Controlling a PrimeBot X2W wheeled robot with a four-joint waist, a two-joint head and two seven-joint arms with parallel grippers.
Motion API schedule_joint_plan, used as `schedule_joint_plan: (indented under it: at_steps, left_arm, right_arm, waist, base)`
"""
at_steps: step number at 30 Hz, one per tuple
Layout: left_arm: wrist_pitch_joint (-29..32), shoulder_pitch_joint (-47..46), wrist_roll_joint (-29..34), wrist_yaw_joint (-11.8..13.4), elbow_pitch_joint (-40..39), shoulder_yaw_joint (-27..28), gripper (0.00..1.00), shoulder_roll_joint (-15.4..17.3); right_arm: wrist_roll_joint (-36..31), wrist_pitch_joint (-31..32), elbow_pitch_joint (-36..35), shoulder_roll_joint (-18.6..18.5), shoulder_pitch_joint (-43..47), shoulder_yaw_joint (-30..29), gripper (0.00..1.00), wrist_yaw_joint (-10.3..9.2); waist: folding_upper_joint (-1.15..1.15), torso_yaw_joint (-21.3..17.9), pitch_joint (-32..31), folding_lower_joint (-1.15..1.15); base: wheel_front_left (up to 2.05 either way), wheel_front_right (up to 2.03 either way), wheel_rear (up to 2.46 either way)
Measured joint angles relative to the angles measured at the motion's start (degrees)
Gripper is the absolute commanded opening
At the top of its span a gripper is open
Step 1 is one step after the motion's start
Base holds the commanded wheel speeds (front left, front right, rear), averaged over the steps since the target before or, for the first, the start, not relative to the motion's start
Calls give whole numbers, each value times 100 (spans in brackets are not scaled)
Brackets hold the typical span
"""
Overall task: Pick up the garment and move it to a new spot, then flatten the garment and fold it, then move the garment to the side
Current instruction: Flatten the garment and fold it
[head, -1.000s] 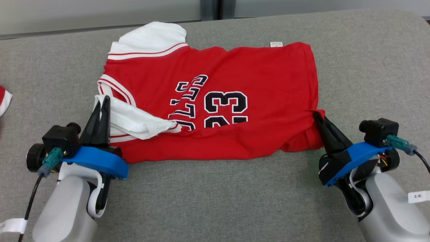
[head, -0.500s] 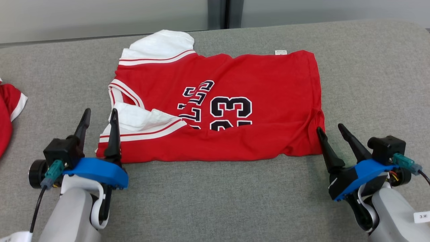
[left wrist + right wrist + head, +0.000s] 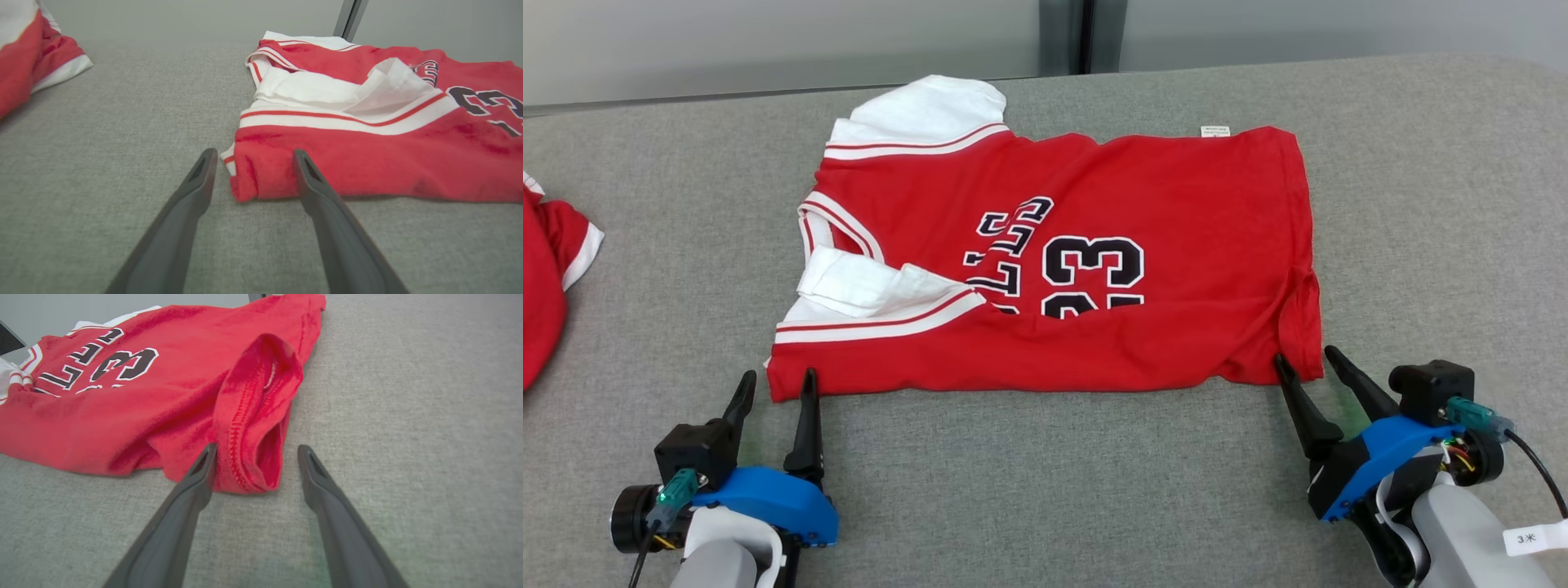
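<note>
Beneath both grippers and stretching well beyond them, a grey fabric table (image 3: 1045, 490). Ahead of the two grippers and spanning the gap between them, a red jersey (image 3: 1176, 245): lies folded lengthwise on the table, near edge running from one gripper across to the other, collar end toward the left gripper, hem end toward the right. Well off to the outer side of the left gripper, part of a second red and white garment (image 3: 543, 286), apart from the jersey. Low on the near side, the left gripper (image 3: 778, 377): stands wide open, grips nothing, with the jersey's near collar-end corner just ahead of its fingertips; cannot tell whether the inner finger touches the cloth. Opposite it, the right gripper (image 3: 1305, 355): also spread wide and holding nothing, with the bunched hem corner sitting just ahead and between its fingertips, inner finger right against the fold. Just ahead of the left gripper, a white sleeve (image 3: 874, 286) crumpled on top of the red. Farther ahead, between the grippers, the black number 23 (image 3: 1094, 265). At the jersey's far edge, nearer the right gripper's side, a small white label (image 3: 1214, 131).
</note>
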Motion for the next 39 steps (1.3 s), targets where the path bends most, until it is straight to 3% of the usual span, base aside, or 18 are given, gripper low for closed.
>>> schedule_joint_plan:
  at_steps: [9,10,11,12,18,25,39]
  left_arm:
    - [-3,-314,-21,-146,631,-78,100,-62]
    - [-8,-363,-57,-169,712,-90,41,-74]
    - [-8,-410,-62,-202,787,-115,1,-77]
    - [-9,-441,-65,-215,846,-140,0,-81]
    - [-7,-547,-98,-274,1009,-176,0,-183]
    - [-5,-56,-83,-227,390,123,0,-276]
    - [-7,1819,4,21,-898,275,0,-642]
  right_arm:
    - [-165,-57,433,115,-267,49,100,0]
    - [-165,-65,471,127,-282,62,48,0]
    - [-160,-89,510,141,-292,74,33,0]
    - [-146,-112,550,154,-303,81,1,0]
    - [5,-308,816,201,-350,36,0,1]
    - [209,-468,777,135,-12,-26,0,1]
    - [165,-48,-400,-3,1549,-461,0,1]
  waist:
    - [0,8,78,0]
    - [0,9,75,0]
    - [0,7,68,0]
    - [0,5,57,0]
    - [0,45,-126,0]
    - [0,128,-553,0]
    - [0,322,-1211,-1]
  base:
    - [0,0,0]
    - [0,0,0]
    - [0,0,0]
    - [0,0,0]
    - [0,0,0]
    - [0,0,0]
    - [0,0,0]
